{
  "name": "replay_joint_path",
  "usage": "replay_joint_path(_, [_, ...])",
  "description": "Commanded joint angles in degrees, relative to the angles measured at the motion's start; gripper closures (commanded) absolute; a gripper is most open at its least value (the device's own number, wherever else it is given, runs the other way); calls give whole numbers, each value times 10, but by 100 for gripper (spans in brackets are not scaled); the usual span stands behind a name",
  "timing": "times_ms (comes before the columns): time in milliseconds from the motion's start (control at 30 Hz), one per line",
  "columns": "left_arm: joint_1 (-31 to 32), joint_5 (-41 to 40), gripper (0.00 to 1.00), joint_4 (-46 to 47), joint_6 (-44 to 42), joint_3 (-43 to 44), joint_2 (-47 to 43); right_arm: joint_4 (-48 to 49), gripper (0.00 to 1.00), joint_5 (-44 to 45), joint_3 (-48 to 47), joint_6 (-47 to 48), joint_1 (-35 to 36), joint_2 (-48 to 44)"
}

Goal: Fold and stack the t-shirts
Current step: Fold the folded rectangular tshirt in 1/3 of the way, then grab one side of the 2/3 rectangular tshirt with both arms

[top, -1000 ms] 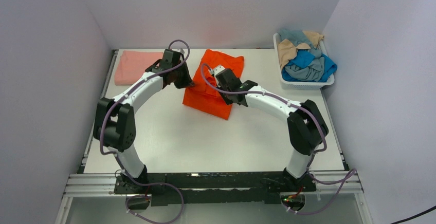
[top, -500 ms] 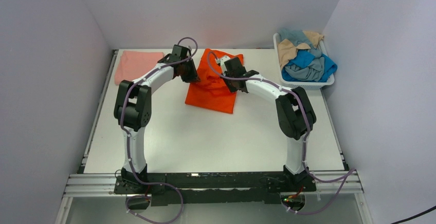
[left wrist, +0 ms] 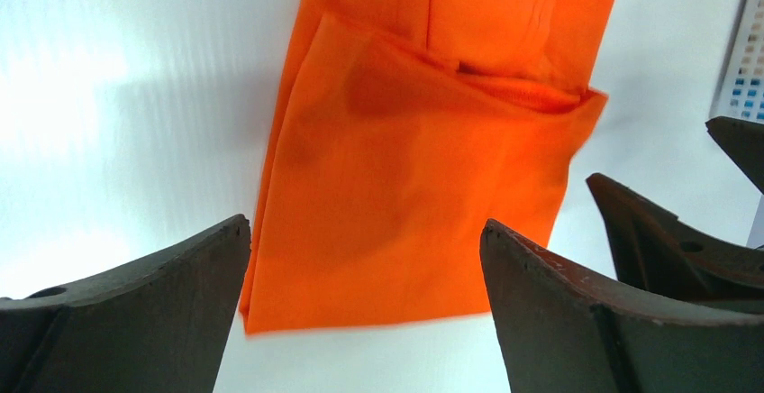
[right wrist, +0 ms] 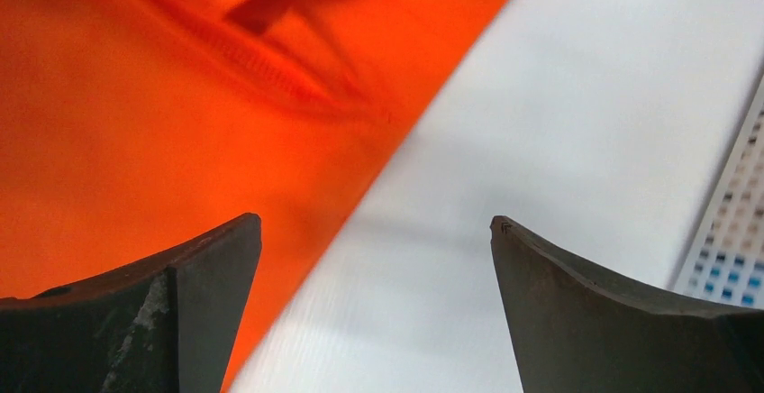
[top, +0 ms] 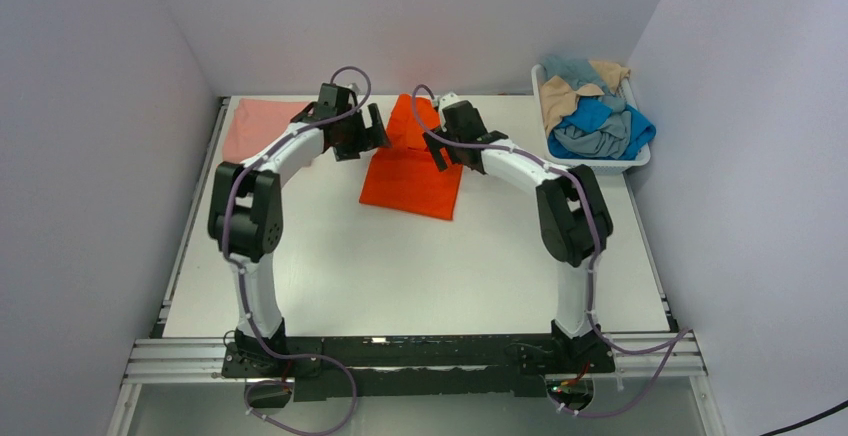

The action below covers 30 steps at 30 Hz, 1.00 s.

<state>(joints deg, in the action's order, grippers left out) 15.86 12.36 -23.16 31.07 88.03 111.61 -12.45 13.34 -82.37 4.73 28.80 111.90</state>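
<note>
Orange t-shirt point(top: 412, 171) released, basket point(top: 598, 164) holds t-shirts point(top: 595, 116)

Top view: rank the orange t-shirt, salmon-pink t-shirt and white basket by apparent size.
1. white basket and orange t-shirt, too close to rank; the shirt is partly hidden.
2. salmon-pink t-shirt, clearly smallest, also partly hidden.

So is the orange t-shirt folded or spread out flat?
Partly folded: the orange t-shirt lies as a long bent shape, one layer's edge overlapping the layer beneath.

Bright even light. Glare washes white table point(left wrist: 90, 95) left of bright orange partly folded cloth t-shirt point(left wrist: 423, 195); soft shadow at its left edge; wrist views slightly soft.
</note>
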Motion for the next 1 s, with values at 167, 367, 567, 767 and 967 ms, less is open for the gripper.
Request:
replay_joint_path(167, [1,-18,8,9,13,-154,-98,20,4,-136,176,58,74,-135])
replay_joint_path(367, [0,-19,25,9,30,-151,-44,-19,22,-160,158,70,78,-80])
replay_joint_path(567, [0,-9,37,8,43,-151,-3,-37,40,-156,157,81,77,-49])
replay_joint_path(767, [0,-3,49,10,52,-145,32,-42,49,-141,164,78,77,-32])
replay_joint_path(967, [0,6,100,-3,49,-144,34,-61,75,-153,154,66,77,-26])
